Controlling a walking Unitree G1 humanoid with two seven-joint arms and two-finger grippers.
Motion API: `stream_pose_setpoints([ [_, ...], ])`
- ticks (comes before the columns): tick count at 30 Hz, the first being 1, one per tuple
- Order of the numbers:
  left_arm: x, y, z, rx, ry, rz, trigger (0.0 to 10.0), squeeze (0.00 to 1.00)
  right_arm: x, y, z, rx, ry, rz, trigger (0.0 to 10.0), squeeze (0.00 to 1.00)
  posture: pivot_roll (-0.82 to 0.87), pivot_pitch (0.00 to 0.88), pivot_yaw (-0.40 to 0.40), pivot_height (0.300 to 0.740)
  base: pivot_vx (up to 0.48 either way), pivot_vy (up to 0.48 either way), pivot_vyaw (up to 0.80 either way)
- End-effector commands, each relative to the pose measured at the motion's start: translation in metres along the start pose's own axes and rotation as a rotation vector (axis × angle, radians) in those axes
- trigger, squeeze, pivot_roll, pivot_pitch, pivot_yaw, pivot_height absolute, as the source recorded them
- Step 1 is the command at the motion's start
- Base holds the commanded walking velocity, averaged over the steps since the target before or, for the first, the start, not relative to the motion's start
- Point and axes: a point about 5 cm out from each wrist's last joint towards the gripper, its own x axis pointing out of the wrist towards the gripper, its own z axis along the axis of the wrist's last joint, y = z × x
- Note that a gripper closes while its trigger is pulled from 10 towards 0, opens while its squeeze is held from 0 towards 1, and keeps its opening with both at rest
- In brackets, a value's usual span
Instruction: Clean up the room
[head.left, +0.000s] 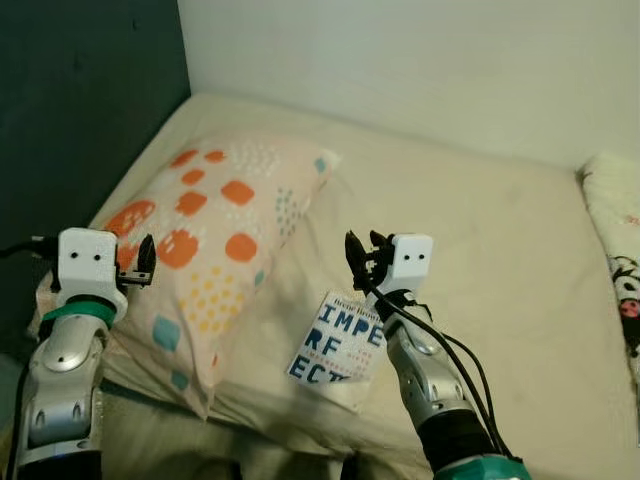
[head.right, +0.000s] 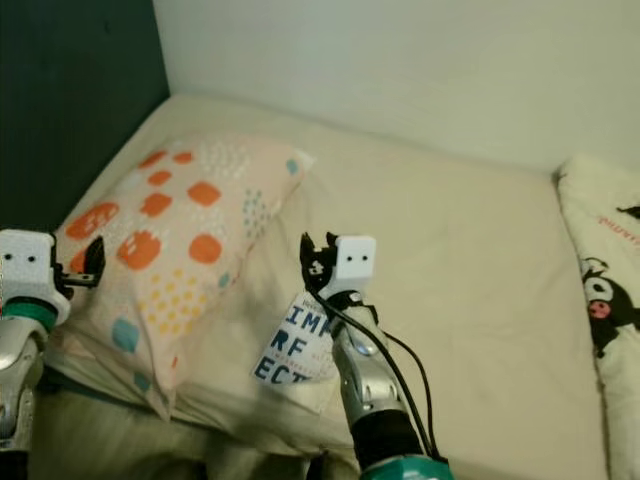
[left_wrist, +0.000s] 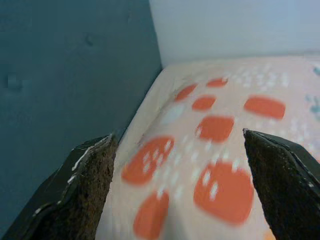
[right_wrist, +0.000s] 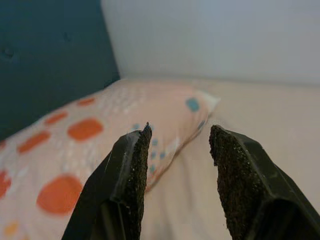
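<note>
A cream pillow (head.left: 215, 250) with orange and teal spots lies at the left of the bed. A white book (head.left: 335, 345) with big blue letters rests on the sheet near the bed's front edge, beside the pillow. My left gripper (head.left: 138, 265) hovers at the pillow's near left corner, open wide with nothing between its fingers (left_wrist: 90, 195). My right gripper (head.left: 365, 248) hangs well above the book's far end, open and empty, pointing toward the pillow (right_wrist: 100, 135).
The bed (head.left: 480, 230) has a cream sheet and reaches back to a white wall (head.left: 420, 60). A dark teal headboard panel (head.left: 80, 100) stands at the left. A white fabric with a cartoon print (head.left: 620, 270) lies at the right edge.
</note>
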Motion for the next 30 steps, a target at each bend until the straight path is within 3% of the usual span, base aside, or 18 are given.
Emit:
stream_pose_setpoints([
  [1,0.002,0.000,-0.003,-0.010,0.013,-0.008,10.0,0.00,-0.001,0.004,-0.005,0.008,0.010,-0.004,10.0,0.00,0.22,0.019,-0.042,0.735,0.000,0.000,0.00],
  [6,0.001,0.013,-0.005,-0.020,0.020,0.047,10.0,0.00,0.002,0.019,-0.008,0.024,0.011,0.041,10.0,0.00,0.21,0.011,-0.050,0.740,0.000,0.000,0.00],
  [7,0.000,0.020,-0.012,-0.051,0.064,0.090,10.0,0.00,0.001,0.021,-0.007,0.024,0.011,0.052,10.0,0.00,0.22,0.027,-0.063,0.740,0.000,0.000,0.00],
  [12,-0.002,0.026,-0.022,-0.130,0.151,0.094,10.0,0.00,-0.003,0.014,-0.014,0.004,0.050,0.054,10.0,0.00,0.24,0.041,-0.078,0.740,0.000,0.000,0.00],
  [14,-0.009,0.031,-0.027,-0.097,0.182,0.070,10.0,0.00,-0.004,0.002,-0.021,-0.027,0.094,0.042,10.0,0.00,0.26,0.042,-0.076,0.740,0.000,0.000,0.00],
  [17,-0.010,0.031,-0.029,-0.069,0.184,0.062,10.0,0.00,-0.004,-0.003,-0.023,-0.035,0.107,0.035,10.0,0.00,0.26,0.037,-0.074,0.740,0.000,0.000,0.00],
  [20,-0.011,0.025,-0.028,-0.077,0.171,0.055,10.0,0.00,-0.001,-0.007,-0.021,-0.024,0.096,-0.009,10.0,0.00,0.27,0.030,-0.085,0.740,0.000,0.000,0.00],
  [26,-0.009,0.010,-0.020,-0.060,0.117,0.029,10.0,0.00,0.003,0.021,-0.020,-0.003,0.083,0.057,10.0,0.00,0.24,0.034,-0.103,0.740,0.000,0.000,0.00],
  [30,-0.011,-0.007,-0.015,-0.006,0.069,-0.042,10.0,0.00,-0.001,0.024,-0.026,-0.016,0.112,0.082,10.0,0.00,0.25,0.035,-0.127,0.740,0.000,0.000,0.00],
])
